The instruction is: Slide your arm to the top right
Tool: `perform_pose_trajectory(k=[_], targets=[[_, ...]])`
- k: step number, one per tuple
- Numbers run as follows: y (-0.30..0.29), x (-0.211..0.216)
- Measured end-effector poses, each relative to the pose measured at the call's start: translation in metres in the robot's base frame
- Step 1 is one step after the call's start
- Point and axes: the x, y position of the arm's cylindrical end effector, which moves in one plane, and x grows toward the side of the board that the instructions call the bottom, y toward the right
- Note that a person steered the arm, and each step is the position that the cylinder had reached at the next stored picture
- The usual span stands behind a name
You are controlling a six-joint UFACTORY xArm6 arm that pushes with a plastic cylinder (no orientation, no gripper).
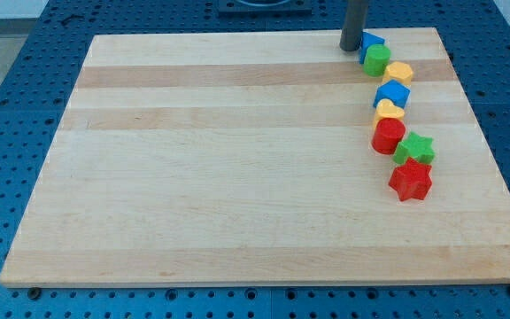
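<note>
Up top right, my tip (351, 48) beside half-hidden blue block (372, 42); no hand, so state n/a.

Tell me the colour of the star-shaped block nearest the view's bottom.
Red. The red star shows in the camera view, below the green star.

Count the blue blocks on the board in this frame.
2. One blue block sits at the chain's top, just right of my tip, partly hidden by it; the other blue block lies mid-chain below the yellow block.

wooden board (237, 177), blue pegboard table (7, 133), chain of coloured blocks (395, 115)
</note>
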Motion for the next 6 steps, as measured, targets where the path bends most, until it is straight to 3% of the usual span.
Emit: perform_pose_trajectory(k=[5, 6], targets=[[0.001, -0.04], [0.038, -0.04]])
